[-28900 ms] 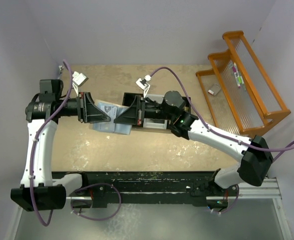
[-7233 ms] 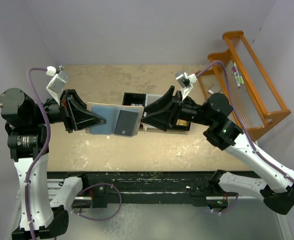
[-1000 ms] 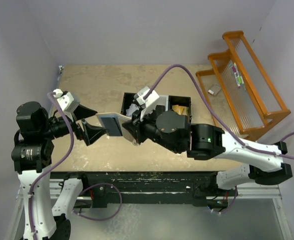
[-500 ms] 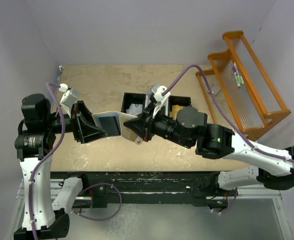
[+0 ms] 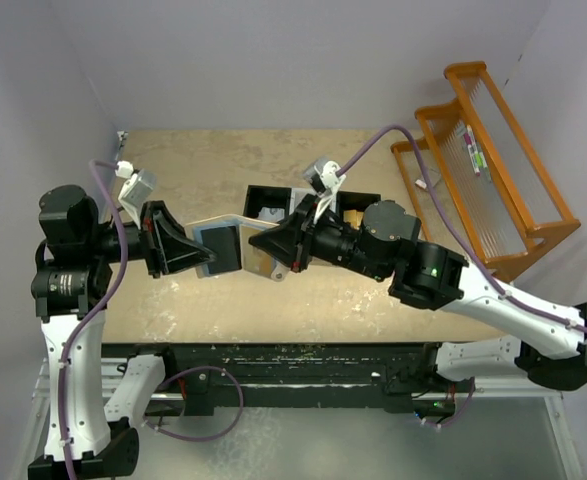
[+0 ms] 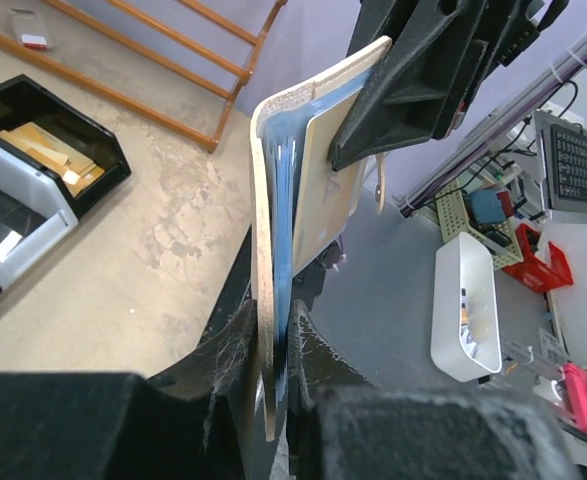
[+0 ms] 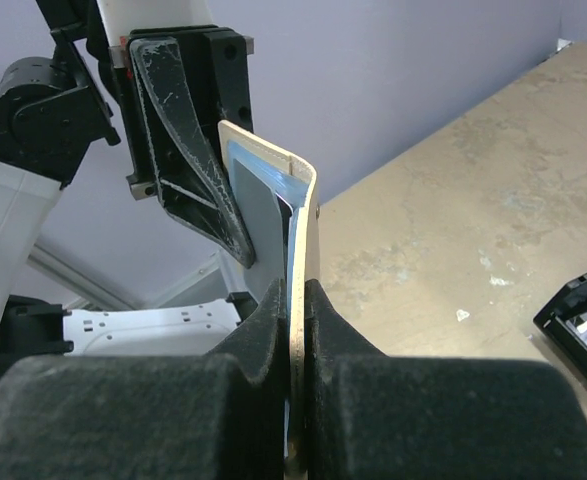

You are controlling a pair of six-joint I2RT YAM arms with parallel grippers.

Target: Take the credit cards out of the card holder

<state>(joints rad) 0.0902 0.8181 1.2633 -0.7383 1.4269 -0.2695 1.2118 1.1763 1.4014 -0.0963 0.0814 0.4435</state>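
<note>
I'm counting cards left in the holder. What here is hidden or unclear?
Card count: top view, the left end effector and right end effector overlap the card holder; both wrist views see it edge-on.
Black tray: top view, the right arm covers its middle; left wrist view cuts it at the edge.
Small items on the orange rack: top view, too small.

Left fingers (image 5: 185, 257), right fingers (image 5: 271, 243): both pinched.

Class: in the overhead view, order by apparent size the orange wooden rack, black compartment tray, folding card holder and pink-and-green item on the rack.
1. Orange wooden rack
2. Black compartment tray, partly hidden
3. Blue-grey and tan folding card holder, lifted nearer the camera, so unsure against the tray
4. Pink-and-green item
</note>
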